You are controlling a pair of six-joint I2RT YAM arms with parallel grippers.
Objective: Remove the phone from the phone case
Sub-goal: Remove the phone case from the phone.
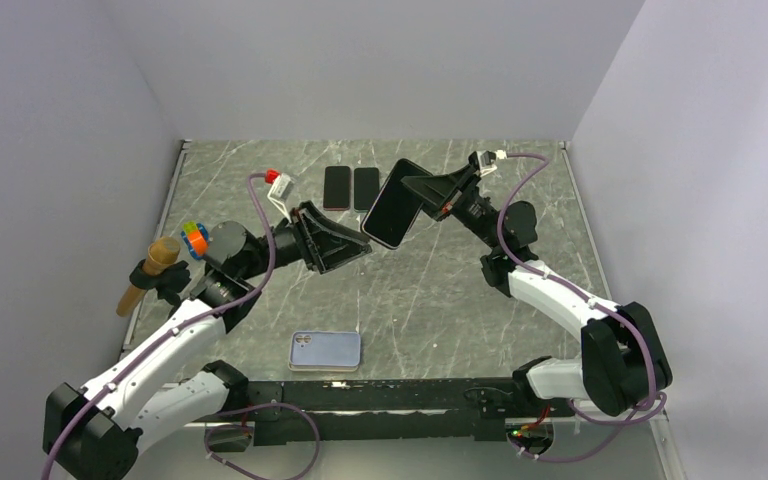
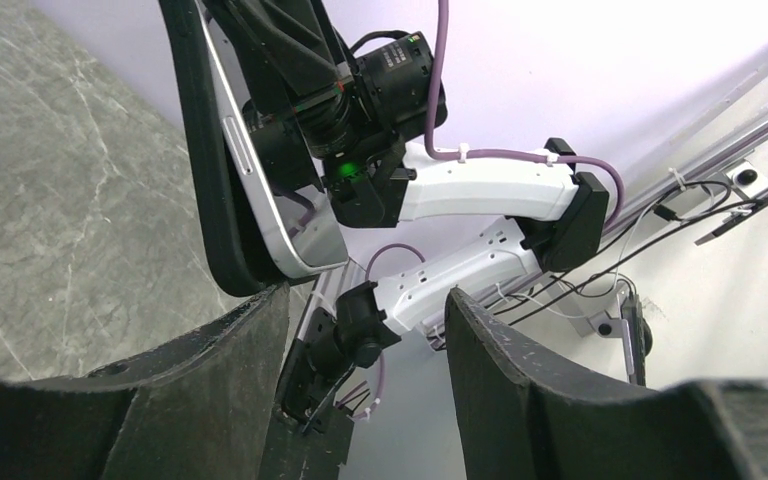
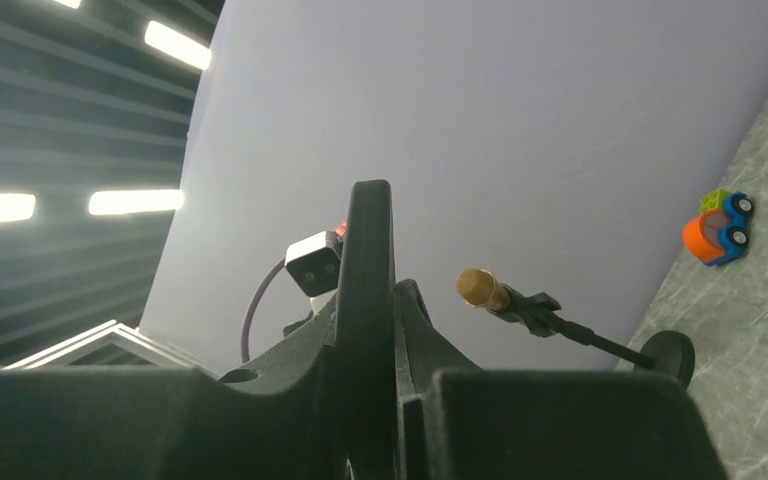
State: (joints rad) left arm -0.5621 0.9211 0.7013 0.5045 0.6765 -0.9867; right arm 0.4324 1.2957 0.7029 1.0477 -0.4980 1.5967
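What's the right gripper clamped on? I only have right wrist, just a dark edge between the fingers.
Observer: Top view shows the right gripper holding the black-cased phone, tilted and lifted off the table.
Operator: Other arm on it?
Observer: No. The left gripper is open, and the phone's lower corner sits just outside its gap.
Operator: Other phones around?
Observer: A light-blue phone lies flat, camera side up, near the arm bases.
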